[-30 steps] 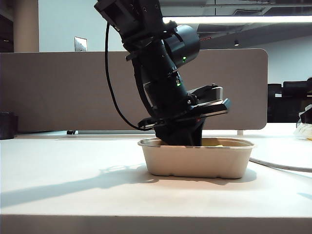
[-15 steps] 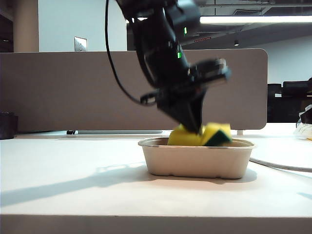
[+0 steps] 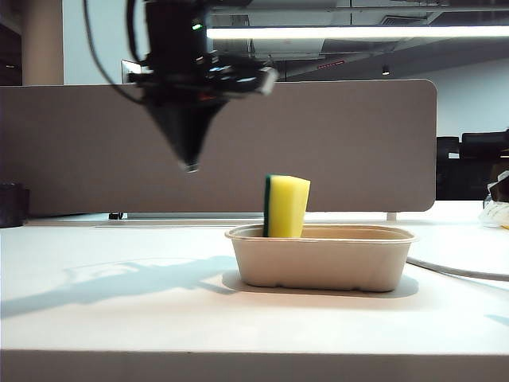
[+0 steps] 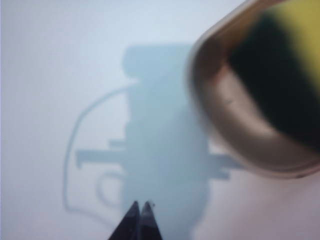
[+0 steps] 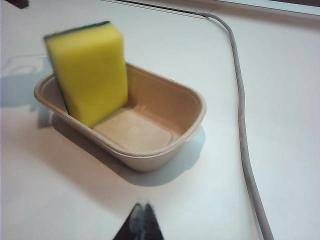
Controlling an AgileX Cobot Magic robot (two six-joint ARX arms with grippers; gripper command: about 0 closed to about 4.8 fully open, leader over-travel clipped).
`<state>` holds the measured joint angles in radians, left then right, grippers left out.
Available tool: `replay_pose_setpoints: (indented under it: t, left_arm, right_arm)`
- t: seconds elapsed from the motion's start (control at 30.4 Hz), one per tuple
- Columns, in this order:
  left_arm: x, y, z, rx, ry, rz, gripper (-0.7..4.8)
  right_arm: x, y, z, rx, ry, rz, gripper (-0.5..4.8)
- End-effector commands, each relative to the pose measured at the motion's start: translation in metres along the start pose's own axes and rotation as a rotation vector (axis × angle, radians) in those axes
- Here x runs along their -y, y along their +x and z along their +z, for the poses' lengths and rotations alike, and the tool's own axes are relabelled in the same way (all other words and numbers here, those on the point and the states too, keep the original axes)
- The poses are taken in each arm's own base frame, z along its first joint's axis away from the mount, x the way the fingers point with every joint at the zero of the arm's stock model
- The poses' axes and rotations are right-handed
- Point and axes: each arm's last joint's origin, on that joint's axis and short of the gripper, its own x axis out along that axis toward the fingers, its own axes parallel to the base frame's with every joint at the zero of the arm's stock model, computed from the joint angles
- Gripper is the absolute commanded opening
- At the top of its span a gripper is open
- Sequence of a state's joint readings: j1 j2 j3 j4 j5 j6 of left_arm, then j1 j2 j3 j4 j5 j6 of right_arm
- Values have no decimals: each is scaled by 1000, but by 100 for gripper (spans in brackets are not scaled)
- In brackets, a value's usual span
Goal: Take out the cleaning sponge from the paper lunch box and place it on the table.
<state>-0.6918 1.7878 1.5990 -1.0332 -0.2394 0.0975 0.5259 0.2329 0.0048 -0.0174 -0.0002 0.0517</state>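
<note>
The yellow cleaning sponge (image 3: 288, 207) with its dark green face stands on end inside the beige paper lunch box (image 3: 318, 259), at the box's left end, its top well above the rim. My left gripper (image 3: 189, 165) hangs shut and empty above the white table (image 3: 119, 318), up and to the left of the box. The left wrist view shows its closed tips (image 4: 140, 205) over bare table, with the box rim (image 4: 220, 110) and sponge (image 4: 272, 85) blurred off to one side. My right gripper (image 5: 144, 206) is shut and empty, short of the box (image 5: 165, 145) and sponge (image 5: 90, 72).
A grey cable (image 3: 457, 270) runs across the table to the right of the box, also seen as a cable (image 5: 240, 125) in the right wrist view. A grey-brown divider panel (image 3: 79, 143) stands along the table's back edge. A dark object (image 3: 9, 205) sits at the far left.
The left gripper came up out of the box, lifting the sponge partway, then swung up and left without it. The sponge now stands on end in the box.
</note>
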Motion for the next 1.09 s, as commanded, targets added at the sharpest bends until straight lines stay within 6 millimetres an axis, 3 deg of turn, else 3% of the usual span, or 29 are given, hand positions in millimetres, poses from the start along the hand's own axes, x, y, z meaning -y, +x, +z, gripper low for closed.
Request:
replay_pose_setpoints:
  t: [0.03,0.23,0.3,0.43,0.69,0.92,1.09]
  left_arm:
    - [-12,0,-6,-44,-30,-30,38]
    - [-8,-1,0,32,-92,-269,279]
    - [-7,-1,3,63,-100,-344,293]
    - [-6,-2,5,83,-126,-396,405]
    - [-7,1,10,122,-157,-351,408]
    - [0,35,12,7,-174,-359,408]
    - [2,45,12,-24,-180,-360,391]
  right_arm:
    - [0,0,2,16,0,1,-5]
    - [0,0,2,23,0,2,-5]
    - [0,-1,2,23,0,1,-5]
    - [0,-1,2,23,0,1,-5]
    - [0,-1,3,28,0,1,-5]
    - [0,-1,3,29,0,1,-5]
    - [0,-1,3,29,0,1,-5]
